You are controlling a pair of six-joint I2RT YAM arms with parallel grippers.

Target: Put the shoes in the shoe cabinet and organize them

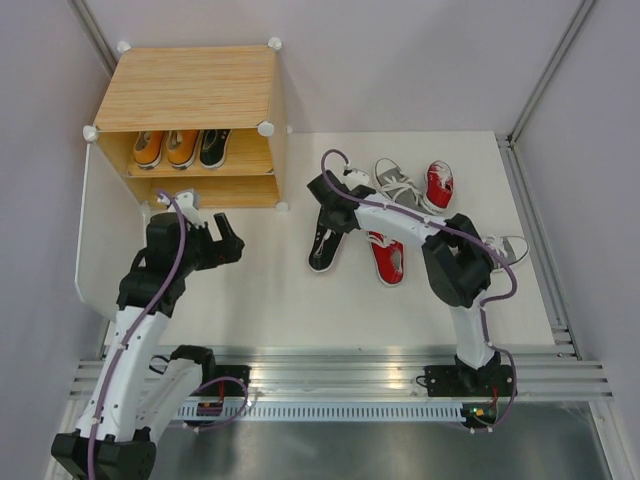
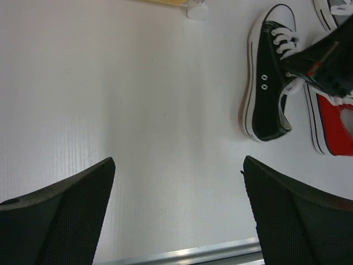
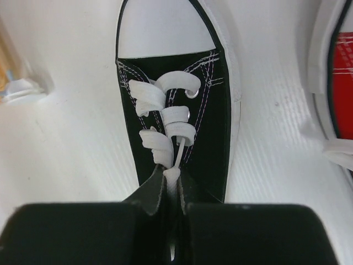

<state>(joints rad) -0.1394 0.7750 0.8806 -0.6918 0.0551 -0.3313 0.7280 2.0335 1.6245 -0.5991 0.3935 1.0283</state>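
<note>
Three shoes (image 1: 182, 148) shelved in the shoe cabinet (image 1: 190, 88).
My right gripper (image 3: 175, 218) pinches the black shoe (image 3: 209, 127); left gripper (image 2: 177, 165) gapes empty.

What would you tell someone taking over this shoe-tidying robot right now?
Left gripper: open, holding nothing, above bare table.
Right gripper: shut on the laces of the loose black shoe.
Shoe cabinet: door open. The upper shelf holds two orange shoes and the shelved black shoe.
On the table: near red shoe, far red shoe, far grey shoe, right-hand grey shoe.
Done: three shoes shelved.
Left: five, probably starting with the gripped black one, placed beside its mate.
</note>
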